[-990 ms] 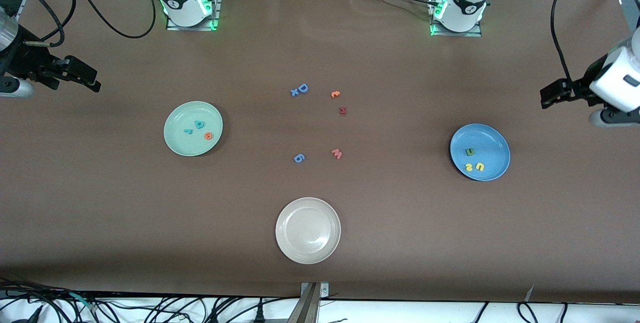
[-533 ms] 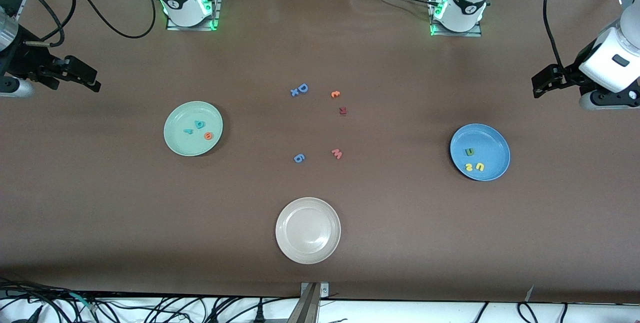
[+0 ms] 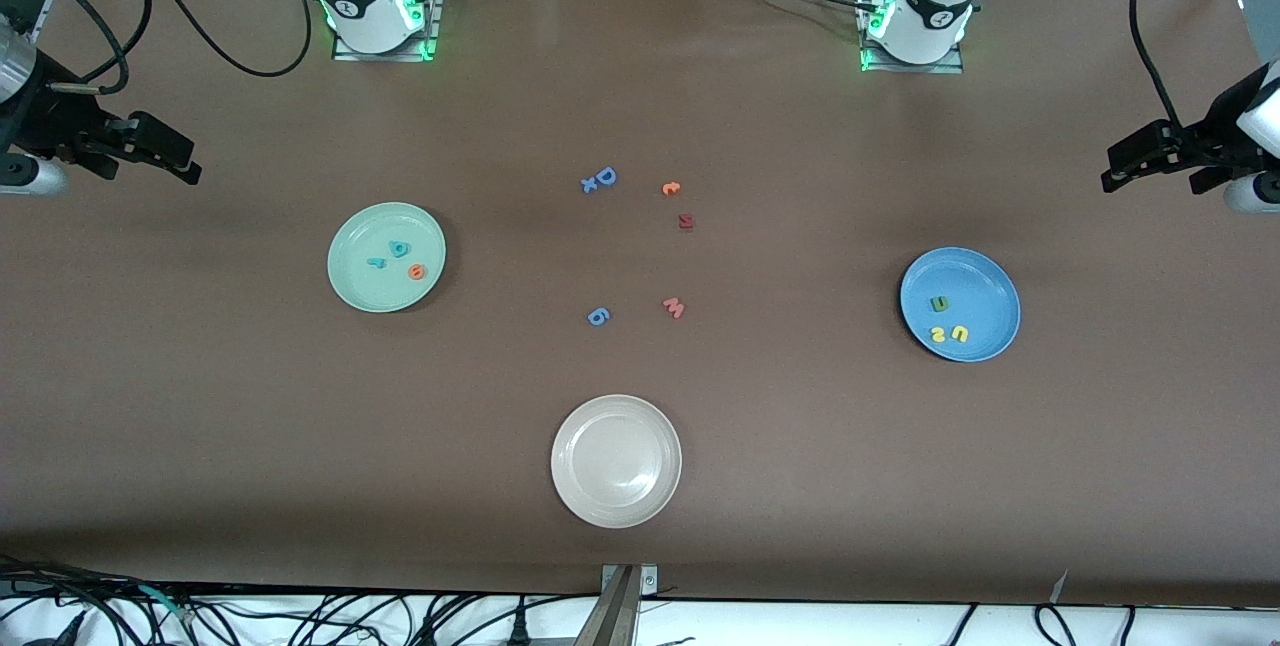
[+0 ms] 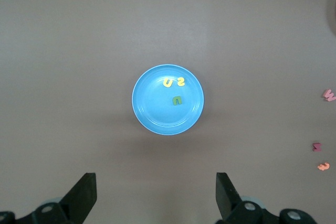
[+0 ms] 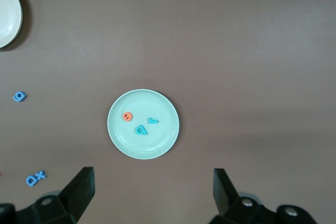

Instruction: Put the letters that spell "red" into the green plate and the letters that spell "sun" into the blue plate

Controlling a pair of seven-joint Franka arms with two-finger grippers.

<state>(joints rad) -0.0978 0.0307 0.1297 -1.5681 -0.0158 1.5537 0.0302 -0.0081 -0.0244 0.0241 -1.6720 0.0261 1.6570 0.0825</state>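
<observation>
Letters spelling "red" lie in the green plate: the teal r, the teal d and the orange e sit close together on its floor, the e nearest the front camera. This plate stands toward the right arm's end of the surface. The blue plate stands toward the left arm's end and contains the letters spelling "sun": the green n, with the yellow s and the yellow u side by side just nearer the front camera. Between the two plates, loose pieces lie on the bare surface: a blue capital D touching a small blue x, an orange letter, a dark red letter, a pink w and a blue 9. An off-white plate stands nearer the front camera than all of these and holds nothing. The left gripper hangs raised over the left arm's end of the surface, fingers spread wide and gripping nothing; in its wrist view the two fingers frame the blue plate from above. The right gripper hangs raised over the right arm's end, likewise spread wide and gripping nothing, its fingers framing the green plate in its wrist view.
</observation>
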